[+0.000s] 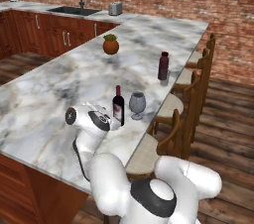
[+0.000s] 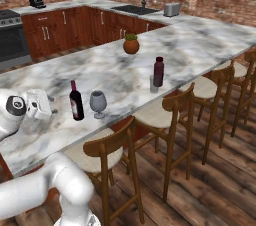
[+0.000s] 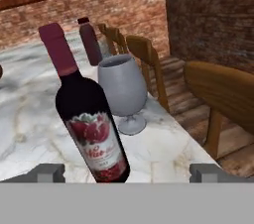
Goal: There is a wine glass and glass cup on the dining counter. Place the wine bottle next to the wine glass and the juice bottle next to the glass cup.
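Your gripper [image 3: 126, 172] stands wide open, holding nothing, fingers short of the wine bottle [image 3: 88, 114]; the bottle stands upright on the dining counter [image 1: 59, 84] just beside the wine glass [image 3: 122, 89]; back straight out, level, so you don't tip it.

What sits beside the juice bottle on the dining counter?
The glass cup stands right beside the juice bottle, partly covering it in the left base view. Whether they touch cannot be told.
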